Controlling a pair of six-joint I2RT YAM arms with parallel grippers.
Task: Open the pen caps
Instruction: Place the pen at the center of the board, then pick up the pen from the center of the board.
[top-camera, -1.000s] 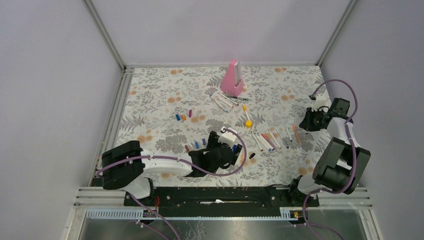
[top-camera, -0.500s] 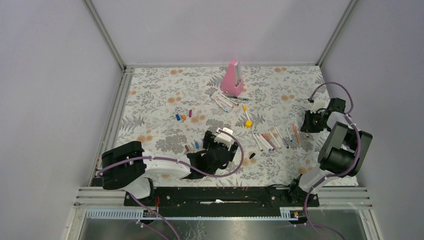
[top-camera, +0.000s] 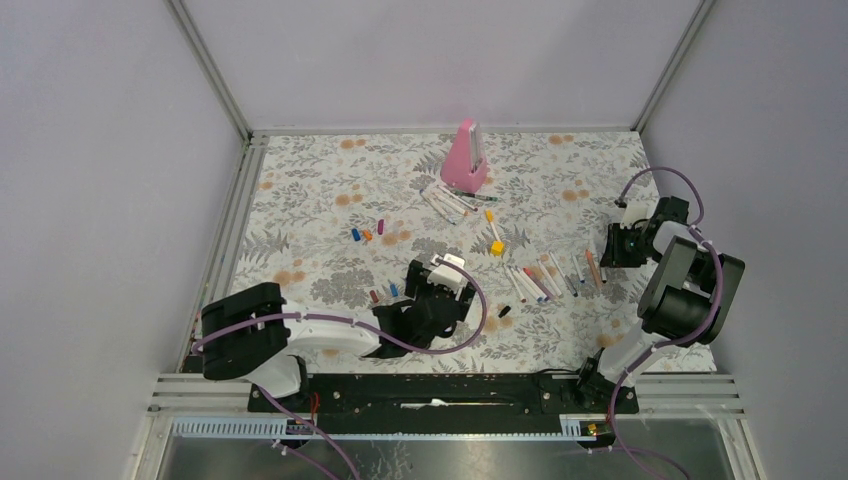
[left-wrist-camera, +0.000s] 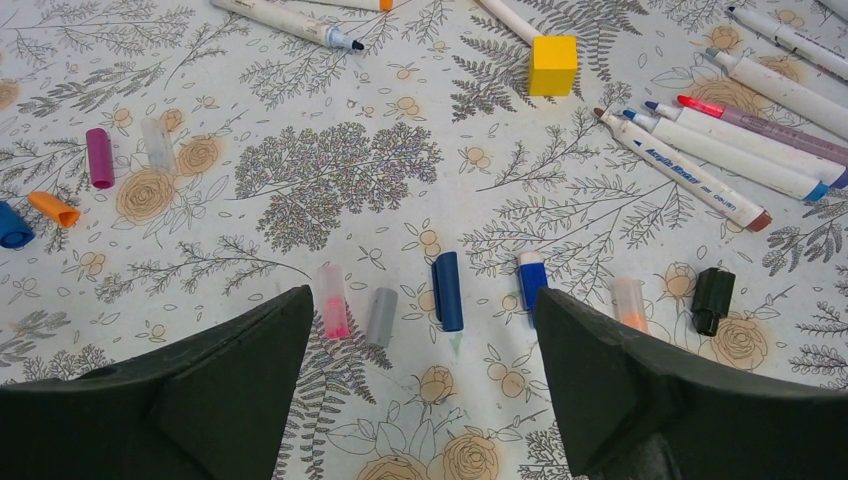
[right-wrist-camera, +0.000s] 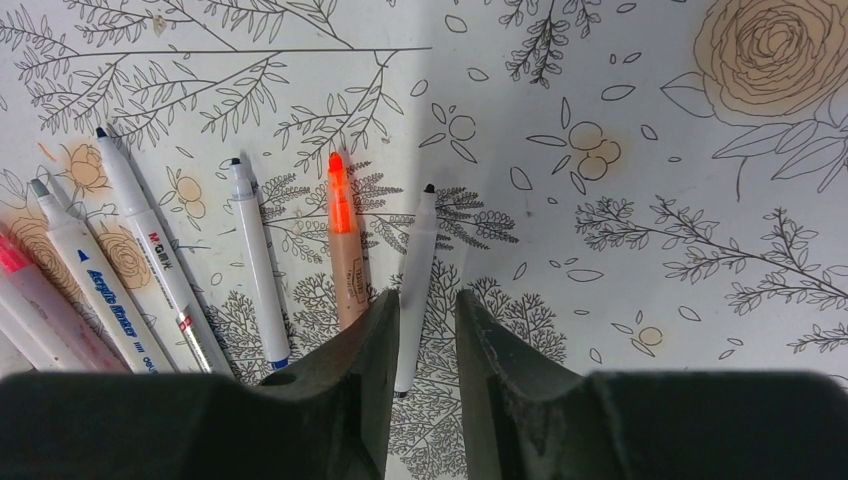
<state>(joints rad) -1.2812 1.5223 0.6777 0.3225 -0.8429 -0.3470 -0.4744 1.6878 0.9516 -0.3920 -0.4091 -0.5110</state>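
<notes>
Top view, 12 o'clock taken as the far wall. My left gripper (top-camera: 437, 287) sits low over the floral cloth (top-camera: 320, 190) toward 6 o'clock of the table, released, jaws spread wide and holding nothing; the pen caps (top-camera: 393, 289) lie loose on the cloth just at its 9 o'clock, with three more (top-camera: 366, 233) further out at 10 o'clock.

Left wrist view: between the wide-set fingers (left-wrist-camera: 200, 400) a row of caps runs from 9 to 3 o'clock, each apart from its neighbour: pink-tinted cap (left-wrist-camera: 332, 300); grey cap (left-wrist-camera: 381, 316); dark blue cap (left-wrist-camera: 447, 291); blue-and-white cap (left-wrist-camera: 531, 278); clear cap (left-wrist-camera: 629, 302); black cap (left-wrist-camera: 713, 298), these last two outside the finger at 3 o'clock. At 10 o'clock of this view lie a purple cap (left-wrist-camera: 99, 157), an orange cap (left-wrist-camera: 53, 209) and a blue cap (left-wrist-camera: 12, 225); at 1 o'clock a yellow cube (left-wrist-camera: 553, 65); at 2 o'clock a fan of uncapped pens (left-wrist-camera: 700, 150).

My right gripper (top-camera: 612, 247) is at 3 o'clock of the table; in its wrist view the jaws stand a little apart, wider than the thin white pen (right-wrist-camera: 417, 260) lying on the cloth between them; bare cloth shows between barrel and the 3 o'clock finger, so nothing is clenched. An orange-tipped pen (right-wrist-camera: 345, 250) lies just at 9 o'clock of it. A pink wedge (top-camera: 466, 157) stands upright at 12 o'clock.
</notes>
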